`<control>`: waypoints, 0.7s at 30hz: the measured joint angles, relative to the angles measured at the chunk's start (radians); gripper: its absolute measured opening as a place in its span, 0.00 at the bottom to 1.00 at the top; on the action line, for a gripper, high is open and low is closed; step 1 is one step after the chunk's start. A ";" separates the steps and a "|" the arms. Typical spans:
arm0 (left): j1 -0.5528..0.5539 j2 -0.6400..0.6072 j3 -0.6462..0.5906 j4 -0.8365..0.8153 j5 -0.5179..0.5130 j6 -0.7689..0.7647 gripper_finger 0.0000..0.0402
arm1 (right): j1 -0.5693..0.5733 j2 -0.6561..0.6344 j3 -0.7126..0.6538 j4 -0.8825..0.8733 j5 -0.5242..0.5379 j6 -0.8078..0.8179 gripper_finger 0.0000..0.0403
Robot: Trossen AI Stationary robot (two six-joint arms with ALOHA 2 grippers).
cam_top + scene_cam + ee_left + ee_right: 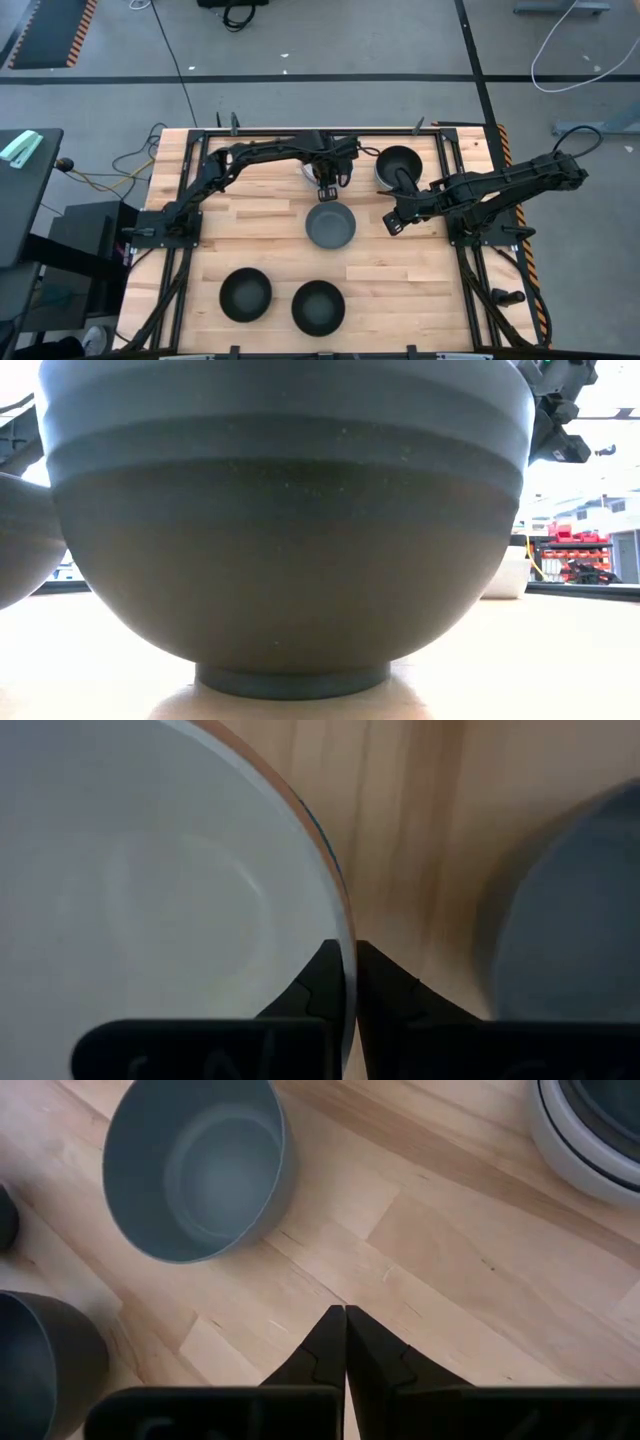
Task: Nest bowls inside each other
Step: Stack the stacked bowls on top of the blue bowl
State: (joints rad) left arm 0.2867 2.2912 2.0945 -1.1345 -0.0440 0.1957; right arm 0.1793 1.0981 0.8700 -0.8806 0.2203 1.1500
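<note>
My left gripper (327, 188) reaches to the table's far middle and is shut on a white bowl (150, 900), which its arm mostly hides in the high view. Just nearer stands a grey bowl (330, 225), upright on its base. At the far right a dark bowl sits nested in a white one (398, 165). Two black bowls (245, 293) (318, 305) stand near the front edge. My right gripper (392, 222) hangs shut over bare wood right of the grey bowl (195, 1170), touching nothing. My left gripper pinches the white bowl's rim (346, 945), one finger inside the bowl and one outside. The fingers come from above, pointing steeply down. The bowl stays mouth up. Whether its base is on the table does not show.
The nearer black bowl (290, 530) fills the low view and hides most of the table behind it. Bare wood lies between the grey bowl and the front bowls, and along the table's left side (230, 230).
</note>
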 joint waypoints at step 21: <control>-0.026 -0.009 0.002 -0.025 -0.043 -0.009 0.37 | 0.000 0.000 0.000 0.000 0.000 -0.001 0.04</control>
State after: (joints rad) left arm 0.2605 2.2824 2.0960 -1.1594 -0.0872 0.1867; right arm 0.1792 1.0982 0.8700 -0.8810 0.2200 1.1488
